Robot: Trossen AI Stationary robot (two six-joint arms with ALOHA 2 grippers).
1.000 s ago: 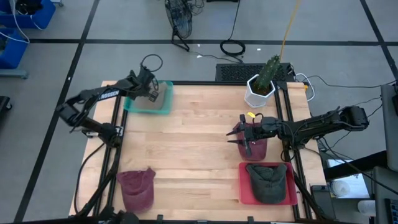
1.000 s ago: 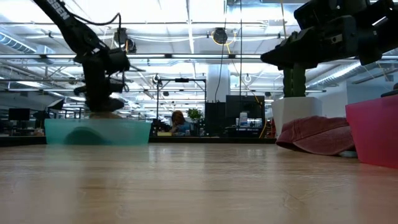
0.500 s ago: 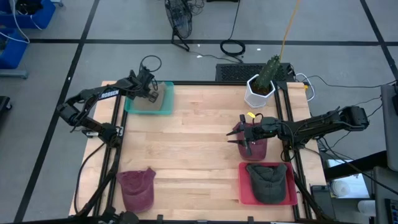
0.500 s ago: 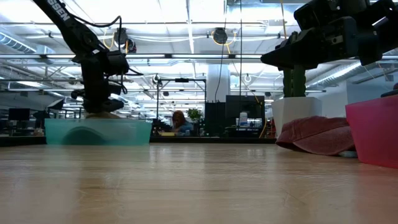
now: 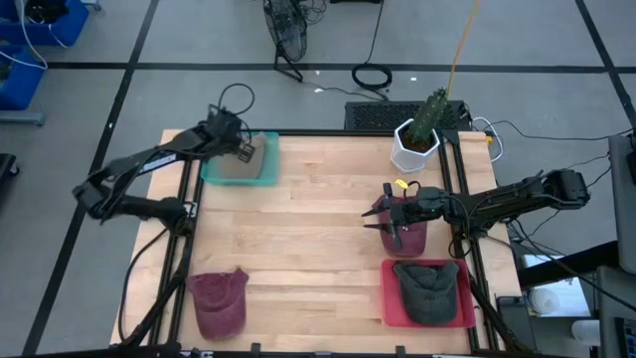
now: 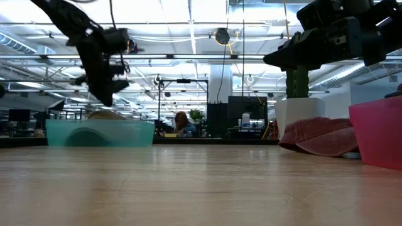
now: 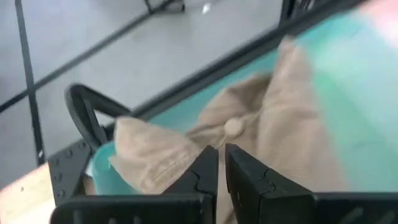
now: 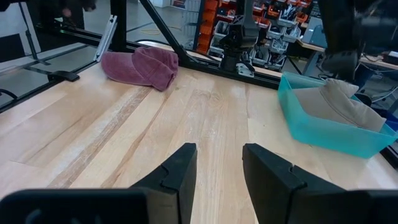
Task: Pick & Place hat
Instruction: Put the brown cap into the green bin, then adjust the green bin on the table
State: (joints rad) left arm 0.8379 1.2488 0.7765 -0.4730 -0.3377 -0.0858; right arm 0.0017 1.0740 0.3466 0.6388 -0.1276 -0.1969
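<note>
A tan hat (image 7: 261,130) lies in the teal tray (image 5: 260,171) at the table's far left. My left gripper (image 7: 221,168) hangs just above this hat, slanting down, its fingers shut on nothing. At the right, my right gripper (image 5: 390,221) is held level and open above a maroon hat (image 5: 411,237) that lies on the table. Nothing is between its fingers (image 8: 180,171). A second maroon hat (image 5: 219,298) lies at the near left. A dark hat (image 5: 427,288) rests in the red tray (image 5: 390,298).
A white pot with a cactus (image 5: 417,139) stands at the far right. The middle of the wooden table (image 5: 308,239) is bare. Black frame rails run along the table's left and right sides. People and shelves show in the room beyond the table.
My left gripper has risen off the tan hat and tipped to a slant. Its fingers stay shut. The tan hat stays in the teal tray.
</note>
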